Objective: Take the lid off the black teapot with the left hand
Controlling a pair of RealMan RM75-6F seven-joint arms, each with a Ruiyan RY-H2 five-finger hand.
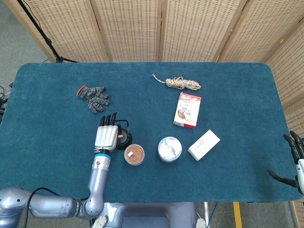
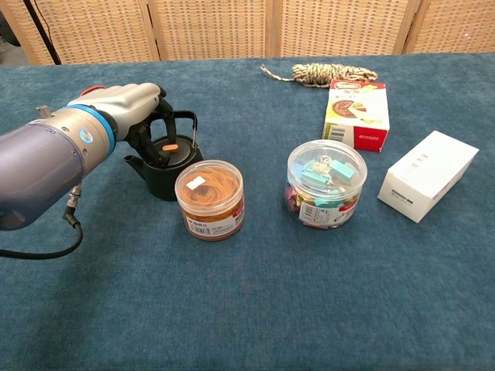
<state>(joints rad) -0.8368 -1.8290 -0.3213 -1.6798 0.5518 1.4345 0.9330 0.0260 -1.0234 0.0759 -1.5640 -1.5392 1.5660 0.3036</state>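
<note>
The left hand [image 2: 128, 108] hovers over the teapot's [image 2: 168, 166] left side, its dark fingers [image 2: 147, 127] curled down toward the lid [image 2: 170, 148]; whether they pinch anything cannot be told. The teapot is black and squat, with an arched handle, a spout on its left and an orange knob on the lid. It stands just behind the jar [image 2: 209, 199] of rubber bands. The right hand [image 1: 295, 156] rests spread at the table's [image 1: 228, 171] right edge.

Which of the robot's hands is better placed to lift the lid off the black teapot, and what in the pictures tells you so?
The left. The left hand hovers right at the black teapot, beside its lid, which is still on. The right hand sits at the table's far right edge, with two jars and the boxes in between.
</note>
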